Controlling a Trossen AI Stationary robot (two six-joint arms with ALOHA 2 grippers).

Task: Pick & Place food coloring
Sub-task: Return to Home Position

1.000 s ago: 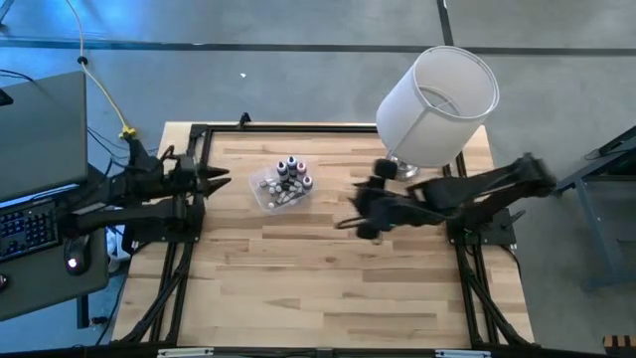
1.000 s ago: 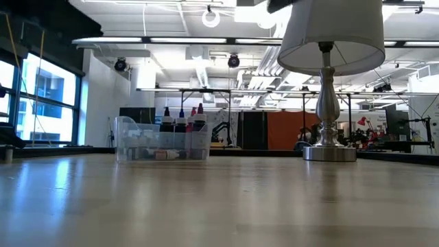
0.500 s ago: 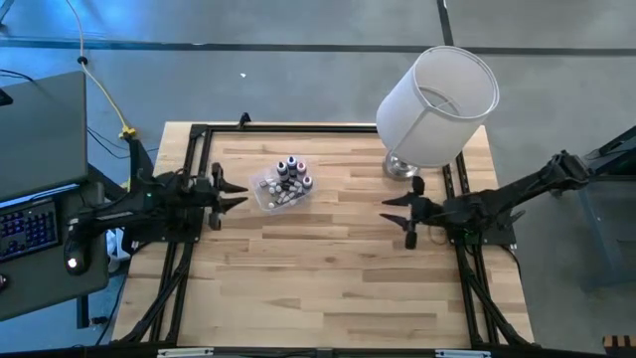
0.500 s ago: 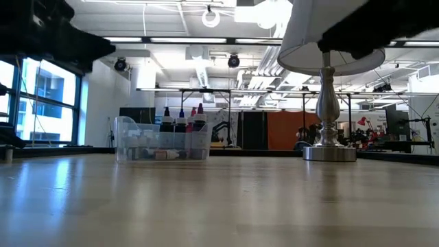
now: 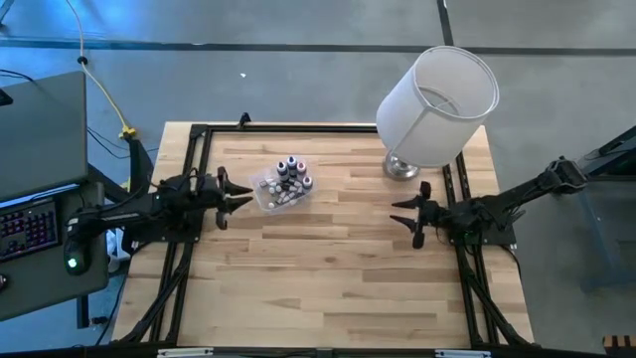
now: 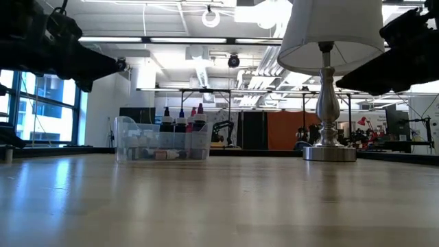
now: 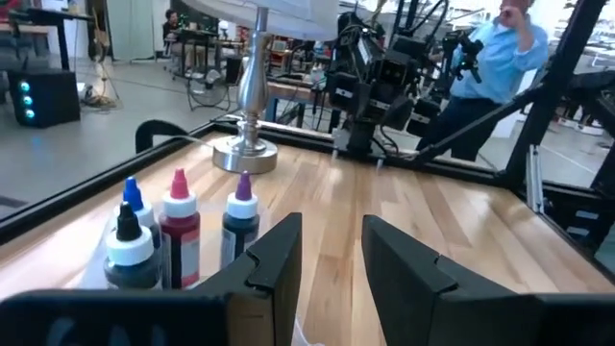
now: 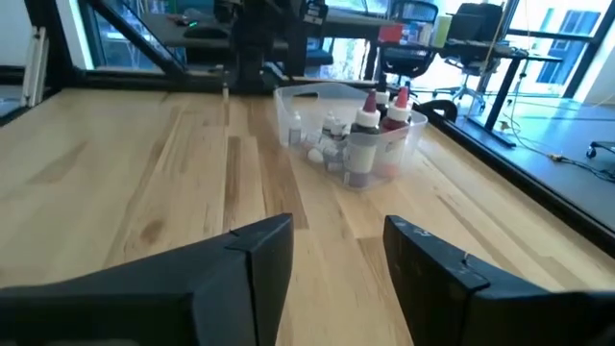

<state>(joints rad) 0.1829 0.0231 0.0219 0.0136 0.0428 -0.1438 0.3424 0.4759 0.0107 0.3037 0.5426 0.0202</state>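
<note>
The food coloring bottles [image 5: 290, 172] stand upright in a clear plastic tub [image 5: 270, 191] on the table's far left part, with small whitish pieces beside them. In the left wrist view the bottles [image 7: 178, 226] show blue, pink, purple and dark tops. They also show in the low view [image 6: 181, 120] and the right wrist view [image 8: 373, 125]. My left gripper [image 5: 237, 194] is open, raised just left of the tub. My right gripper [image 5: 402, 213] is open, raised over the table's right part, pointing at the tub from far off.
A lamp with a big white shade [image 5: 437, 94] stands on its metal base [image 5: 401, 167] at the far right corner. A black frame [image 5: 199, 139] runs along the table's edges. A laptop [image 5: 40, 129] sits left of the table. A person [image 7: 485, 67] stands beyond it.
My right arm has drawn back from the table's middle toward its right edge. My left gripper has moved right, from the left edge toward the tub. The tub and bottles have kept still.
</note>
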